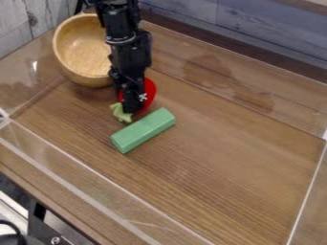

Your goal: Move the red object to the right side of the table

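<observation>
The red object (144, 92), a small strawberry-like toy with green leaves (120, 114) at its lower end, lies on the brown wood-grain table (217, 144) left of centre. My black gripper (128, 95) comes straight down onto it and is shut on it, with the fingers covering most of its left part. The toy still rests at table level, just behind the green block.
A green rectangular block (141, 130) lies diagonally just in front of the toy. A wooden bowl (79, 53) stands at the back left, behind the arm. Clear acrylic walls (26, 81) edge the tabletop.
</observation>
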Controlling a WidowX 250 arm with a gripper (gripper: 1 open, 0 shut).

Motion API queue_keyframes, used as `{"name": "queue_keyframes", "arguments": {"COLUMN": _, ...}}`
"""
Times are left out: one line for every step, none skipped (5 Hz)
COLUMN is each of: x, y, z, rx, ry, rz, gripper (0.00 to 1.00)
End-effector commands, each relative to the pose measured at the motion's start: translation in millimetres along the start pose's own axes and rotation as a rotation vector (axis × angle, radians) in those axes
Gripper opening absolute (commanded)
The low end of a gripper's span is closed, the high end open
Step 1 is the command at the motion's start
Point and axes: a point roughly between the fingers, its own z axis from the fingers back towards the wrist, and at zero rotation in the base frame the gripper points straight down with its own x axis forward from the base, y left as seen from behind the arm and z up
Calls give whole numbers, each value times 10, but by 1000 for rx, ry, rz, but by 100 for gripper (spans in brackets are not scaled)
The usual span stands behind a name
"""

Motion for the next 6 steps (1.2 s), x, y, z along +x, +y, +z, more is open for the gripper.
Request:
{"name": "queue_keyframes", "arguments": {"x": 115, "y": 0, "z": 200, "rx": 45, "ry": -46, "rz": -15, "gripper": 0}}
{"name": "queue_keyframes", "arguments": {"x": 125, "y": -13, "z": 230, "rx": 44, "ry": -47, "rz": -7, "gripper": 0}}
{"name": "queue_keyframes", "arguments": {"x": 132, "y": -24, "z": 250, "rx": 43, "ry": -49, "rz": -1, "gripper": 0}}
{"name": "queue_keyframes", "arguments": {"x": 141, "y": -36, "z": 278, "rx": 42, "ry": -51, "rz": 5, "gripper": 0}}
{"name": "queue_keyframes", "arguments": {"x": 150, "y": -48, "z": 300, "rx": 42, "ry": -53, "rz": 10, "gripper": 0}}
{"name": "queue_keyframes", "arguments": {"x": 156, "y": -52, "z": 304, "rx": 41, "ry": -53, "rz": 15, "gripper": 0}}
